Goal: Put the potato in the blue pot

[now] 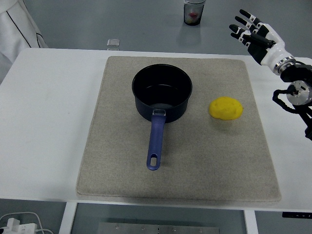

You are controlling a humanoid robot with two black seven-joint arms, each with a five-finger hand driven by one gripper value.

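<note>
Head view: you see right hand (257, 35) raised, well apart from potato (226, 108), fingers spread, holding nothing. Potato lies on mat (122, 170), just right of blue pot (162, 91). Step: reach not yet begun. Next: lower hand onto potato. No legible writing.

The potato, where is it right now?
The potato lies on the mat's right half, just right of the blue pot, untouched.
</note>
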